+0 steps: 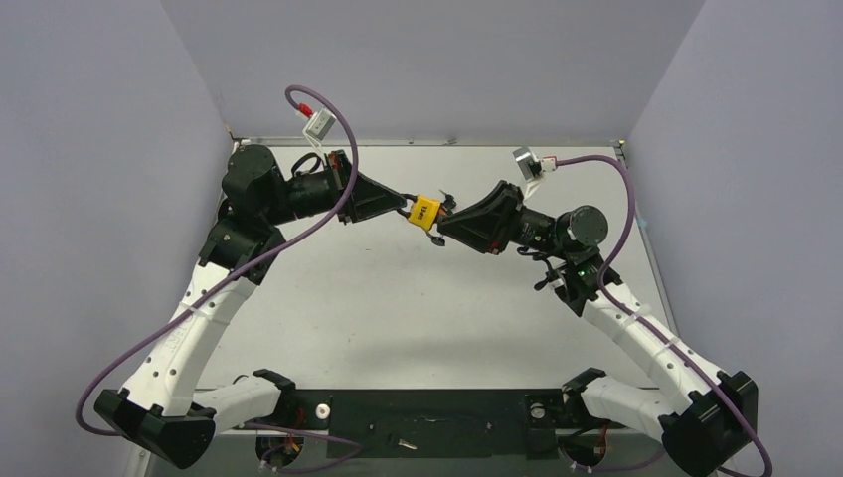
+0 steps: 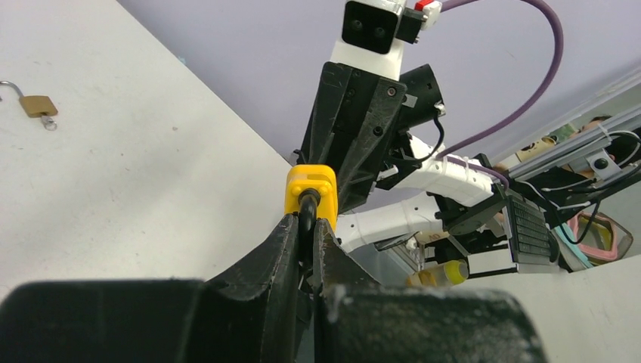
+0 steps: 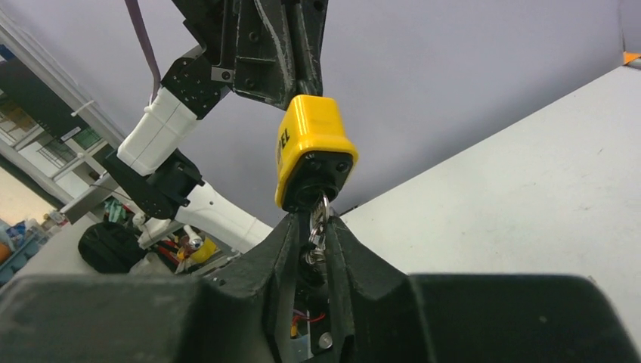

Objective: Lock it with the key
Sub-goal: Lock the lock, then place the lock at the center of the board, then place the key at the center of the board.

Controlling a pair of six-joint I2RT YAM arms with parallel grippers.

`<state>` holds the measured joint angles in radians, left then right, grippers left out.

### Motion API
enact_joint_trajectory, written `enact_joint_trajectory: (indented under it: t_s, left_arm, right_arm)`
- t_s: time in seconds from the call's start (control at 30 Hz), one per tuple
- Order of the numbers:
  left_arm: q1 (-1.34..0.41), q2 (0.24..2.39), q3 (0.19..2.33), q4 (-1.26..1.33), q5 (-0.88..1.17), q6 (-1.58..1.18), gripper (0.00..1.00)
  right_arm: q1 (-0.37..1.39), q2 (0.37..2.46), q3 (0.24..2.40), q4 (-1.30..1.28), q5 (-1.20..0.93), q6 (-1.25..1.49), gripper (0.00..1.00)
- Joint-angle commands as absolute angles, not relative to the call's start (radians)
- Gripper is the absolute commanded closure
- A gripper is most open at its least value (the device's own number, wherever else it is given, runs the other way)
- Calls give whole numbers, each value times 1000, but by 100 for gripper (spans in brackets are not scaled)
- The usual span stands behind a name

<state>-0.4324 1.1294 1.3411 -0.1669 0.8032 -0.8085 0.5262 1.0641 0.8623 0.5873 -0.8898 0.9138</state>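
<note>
A yellow padlock (image 1: 424, 212) hangs in the air between my two grippers above the middle of the table. My left gripper (image 1: 403, 204) is shut on its black shackle (image 2: 308, 208), with the yellow body (image 2: 311, 189) just past the fingertips. My right gripper (image 1: 444, 225) is shut on the key (image 3: 320, 219), which sits in the keyhole on the padlock's black underside (image 3: 320, 175). A key ring hangs between the right fingers (image 3: 291, 234). The padlock shows from below in the right wrist view (image 3: 310, 144).
A small brass padlock (image 2: 38, 104) with an open shackle lies on the white table (image 1: 398, 308), seen only in the left wrist view. Grey walls enclose the table on three sides. Purple cables loop from both wrists.
</note>
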Motion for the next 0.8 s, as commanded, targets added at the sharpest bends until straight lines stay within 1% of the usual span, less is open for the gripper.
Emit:
enact_joint_trajectory:
  t_s: [0.0, 0.03, 0.07, 0.23, 0.37, 0.57, 0.6, 0.63, 0.67, 0.7, 0.73, 0.77]
  left_arm:
    - [-430, 1096, 1352, -47, 817, -832, 100]
    - [-430, 1096, 1351, -47, 815, -834, 100]
    - [-430, 1095, 1347, -46, 814, -834, 100]
    - [-377, 1097, 1336, -1, 815, -878, 100]
    - [-296, 1104, 1319, 155, 835, -979, 100]
    - [-236, 1101, 1295, 194, 802, -995, 100]
    - [-230, 1099, 1294, 171, 762, -958, 100]
    - [-229, 1101, 1291, 88, 731, -932, 100]
    - [-228, 1104, 1285, 47, 682, -891, 100]
    - [-227, 1108, 1249, 18, 667, -883, 100]
    - [-228, 1110, 1225, 16, 632, -875, 100]
    - [-238, 1119, 1163, 24, 615, -874, 100]
  right_arm:
    - [537, 1035, 916, 551, -876, 852, 90]
    - [537, 1035, 917, 542, -871, 846, 99]
    - [537, 1034, 918, 526, -866, 836, 100]
    - [516, 1015, 895, 485, -852, 799, 100]
    - [480, 997, 840, 465, -860, 782, 100]
    - [412, 981, 767, 442, -866, 768, 100]
    - [407, 980, 766, 417, -834, 735, 100]
    - [405, 979, 777, 311, -806, 700, 100]
    - [410, 980, 788, 246, -725, 635, 100]
    - [428, 985, 802, 144, -686, 614, 100]
    - [439, 989, 805, 82, -604, 588, 100]
    - [462, 991, 804, 61, -556, 583, 100]
